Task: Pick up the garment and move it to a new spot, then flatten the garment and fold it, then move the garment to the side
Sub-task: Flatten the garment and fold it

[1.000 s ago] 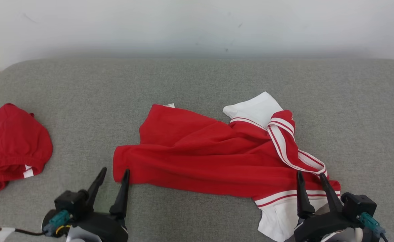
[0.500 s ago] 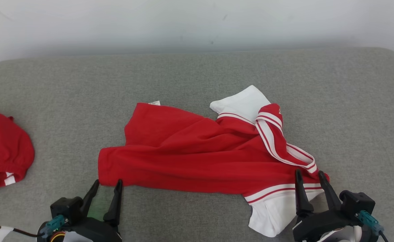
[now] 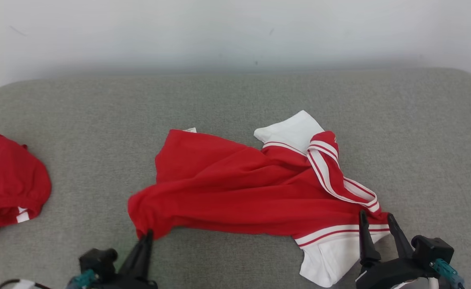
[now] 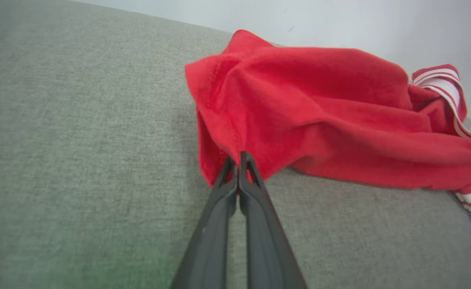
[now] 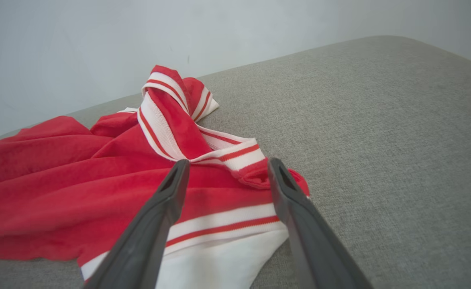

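On the grey cushion (image 3: 235,100), my left pincer (image 3: 148,233), low and pointing forward, now pinches the near-left corner of the red-and-white garment (image 3: 239,192) at centre; it was spread a moment ago. My right pincer (image 3: 376,215) stays spread over the garment's right end.

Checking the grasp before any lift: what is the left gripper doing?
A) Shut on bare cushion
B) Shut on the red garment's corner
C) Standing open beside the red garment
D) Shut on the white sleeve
B: the left gripper has its fingers pressed together, a corner of the red garment bunched at their tips.
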